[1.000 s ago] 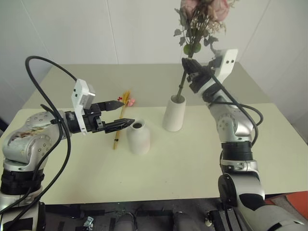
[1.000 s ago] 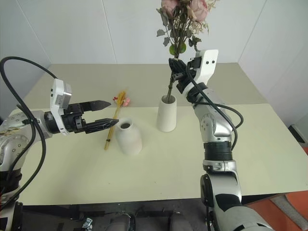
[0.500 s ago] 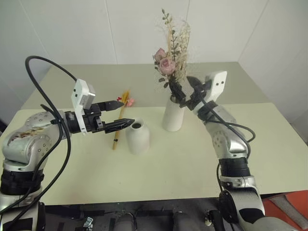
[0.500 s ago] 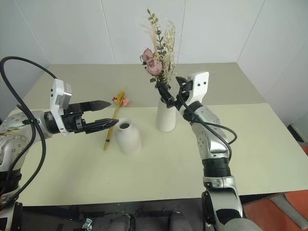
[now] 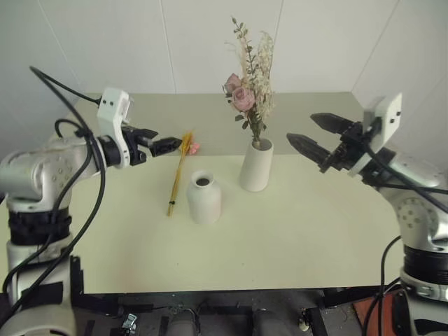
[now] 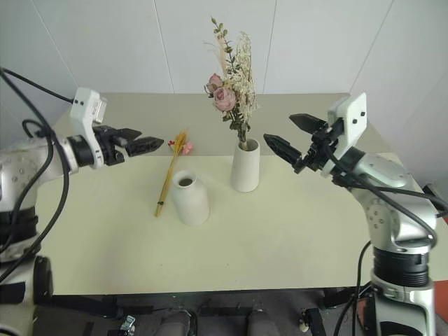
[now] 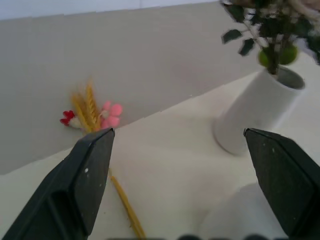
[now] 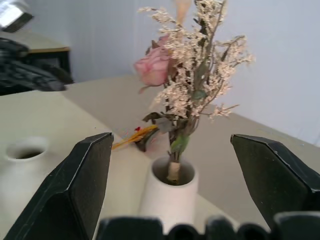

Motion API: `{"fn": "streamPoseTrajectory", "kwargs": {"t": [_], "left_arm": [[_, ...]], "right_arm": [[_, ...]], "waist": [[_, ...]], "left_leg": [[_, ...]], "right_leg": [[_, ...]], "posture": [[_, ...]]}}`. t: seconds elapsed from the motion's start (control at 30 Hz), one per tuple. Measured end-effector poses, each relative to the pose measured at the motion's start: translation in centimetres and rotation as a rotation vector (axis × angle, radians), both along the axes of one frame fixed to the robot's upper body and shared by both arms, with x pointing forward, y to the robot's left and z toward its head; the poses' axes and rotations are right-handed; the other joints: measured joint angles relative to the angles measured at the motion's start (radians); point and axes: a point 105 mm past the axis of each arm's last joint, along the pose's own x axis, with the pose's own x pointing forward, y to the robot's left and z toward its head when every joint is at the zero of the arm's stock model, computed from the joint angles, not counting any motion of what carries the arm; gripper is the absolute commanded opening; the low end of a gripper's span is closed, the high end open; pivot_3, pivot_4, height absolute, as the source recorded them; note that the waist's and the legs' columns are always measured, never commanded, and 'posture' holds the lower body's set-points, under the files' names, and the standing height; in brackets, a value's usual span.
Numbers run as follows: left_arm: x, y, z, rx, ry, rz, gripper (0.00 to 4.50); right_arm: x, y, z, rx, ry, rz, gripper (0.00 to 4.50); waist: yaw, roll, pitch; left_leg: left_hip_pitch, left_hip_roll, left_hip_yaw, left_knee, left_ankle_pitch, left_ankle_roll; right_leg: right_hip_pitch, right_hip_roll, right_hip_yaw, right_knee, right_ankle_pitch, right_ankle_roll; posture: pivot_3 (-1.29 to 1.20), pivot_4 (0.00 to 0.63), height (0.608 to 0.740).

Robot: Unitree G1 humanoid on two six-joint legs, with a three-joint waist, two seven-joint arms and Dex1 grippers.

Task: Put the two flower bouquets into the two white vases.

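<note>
The rose bunch (image 5: 249, 89) stands in the tall vase (image 5: 256, 165). The wheat bunch (image 5: 178, 170) lies on the surface (image 5: 294, 231) beside the empty round vase (image 5: 204, 198). Both end effectors, left (image 5: 162, 142) and right (image 5: 313, 137), are spread wide and hold nothing.

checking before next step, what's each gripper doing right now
Left gripper: open, holding nothing.
Right gripper: open, holding nothing.

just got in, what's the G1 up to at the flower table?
It is putting bouquets into vases. The bushy bunch of pink roses and cream grasses already stands in the taller tapered white vase. The right end effector is open and empty, off to that vase's side. The open left end effector hovers near the slim yellow wheat-like bunch, which lies on the table beside the squat white bottle-shaped vase, not yet filled.
</note>
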Motion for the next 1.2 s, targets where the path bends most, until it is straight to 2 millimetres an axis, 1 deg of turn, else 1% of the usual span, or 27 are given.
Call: {"fn": "streamPoseTrajectory", "kwargs": {"t": [0.07,0.17,0.23,0.3,0.37,0.47,0.6,0.67,0.73,0.87,1.0,1.1,1.2], "left_arm": [[0.5,0.8,-1.2,0.069,0.077,0.074,4.5],[0.7,0.9,-4.8,0.208,0.278,0.105,4.5],[0.8,0.7,-6.3,0.204,0.347,0.102,4.5],[1.1,0.4,-7.3,0.206,0.387,0.103,4.5],[1.7,0.3,-7.8,0.233,0.404,0.113,4.5],[2.3,0.3,-8.4,0.265,0.413,0.121,4.5],[3.1,-1.3,-9.3,0.268,0.423,0.08,4.5],[3.6,-2.2,-10.2,0.259,0.433,0.051,4.5],[3.8,-2.8,-10.5,0.249,0.437,0.033,4.5],[4.1,-2.6,-10.7,0.262,0.441,0.048,4.5],[4.5,-2.8,-12.0,0.254,0.467,0.051,4.5],[5.1,-3.3,-11.9,0.229,0.454,0.049,3.94],[5.5,-3.3,-12.1,0.224,0.438,0.056,3.09]], "right_arm": [[-0.7,-0.1,0.0,-0.027,0.024,0.049,4.44],[-1.7,0.2,0.0,-0.05,0.043,0.131,4.44],[-2.2,0.3,-0.3,-0.071,0.054,0.165,4.44],[-2.6,0.3,-0.9,-0.105,0.077,0.191,4.44],[-3.1,0.4,-1.6,-0.136,0.092,0.228,4.44],[-3.4,0.5,-1.9,-0.158,0.091,0.262,4.44],[-3.6,0.5,-1.8,-0.185,0.066,0.277,4.44],[-3.7,0.6,-1.9,-0.196,0.055,0.285,4.44],[-3.7,0.6,-2.0,-0.2,0.054,0.286,4.44],[-3.8,0.6,-2.1,-0.206,0.053,0.289,4.44],[-3.9,0.6,-2.1,-0.213,0.047,0.297,4.44],[-3.9,0.5,-2.3,-0.234,0.051,0.296,4.5],[-3.9,0.3,-2.3,-0.244,0.053,0.297,4.5]], "waist": [[-0.003,0.0,0.0],[0.001,0.0,0.0],[0.003,-0.001,0.0],[0.006,-0.001,0.001],[0.008,-0.001,0.001],[0.008,-0.001,0.001],[0.008,-0.001,0.001],[0.007,-0.001,0.001],[0.007,-0.001,0.001],[0.007,-0.001,0.001],[0.008,-0.002,0.001],[0.011,-0.002,0.001],[0.011,-0.002,0.001]], "left_leg": [[0.0,0.0,0.0,-0.001,0.0,0.0],[0.0,0.0,0.0,-0.001,0.0,0.0],[-0.001,0.0,0.0,-0.001,0.0,0.0],[-0.001,0.0,0.0,0.0,0.0,0.0],[-0.001,0.0,0.0,0.0,0.0,0.0],[-0.001,-0.001,0.0,0.0,0.0,0.0],[-0.001,-0.001,0.0,0.0,0.0,0.0],[-0.001,-0.001,0.0,0.0,0.0,0.0],[-0.002,-0.001,0.0,0.0,0.0,0.0],[-0.002,-0.001,0.0,0.0,0.0,0.0],[-0.002,-0.001,0.0,0.001,0.0,0.0],[-0.002,-0.001,0.0,0.001,0.0,0.0],[-0.002,-0.001,0.0,0.001,0.0,0.0]], "right_leg": [[0.0,0.0,0.0,0.0,0.001,-0.002],[0.0,0.0,0.0,0.0,0.001,-0.002],[-0.001,0.0,0.0,0.0,0.001,-0.002],[-0.001,0.0,0.0,0.0,0.001,-0.002],[-0.001,0.0,0.0,-0.001,0.001,-0.002],[-0.001,0.0,0.0,-0.001,0.001,-0.002],[-0.001,0.0,0.0,-0.001,0.001,-0.002],[-0.001,0.0,0.0,-0.001,0.001,-0.002],[-0.001,0.0,0.0,-0.001,0.001,-0.002],[-0.001,0.0,0.0,-0.001,0.001,-0.002],[-0.001,0.0,0.0,0.0,0.001,-0.002],[-0.001,0.0,0.0,0.0,0.001,-0.002],[0.0,0.0,0.0,0.0,0.001,-0.002]], "posture": [[0.0,0.15,0.74],[0.0,0.15,0.74],[0.0,0.15,0.74],[0.0,0.15,0.74],[0.0,0.15,0.74],[0.0,0.15,0.74],[0.0,0.15,0.74],[0.0,0.15,0.74],[0.0,0.15,0.74],[0.0,0.15,0.74],[0.0,0.15,0.74],[0.0,0.15,0.74],[0.0,0.15,0.74]]}}
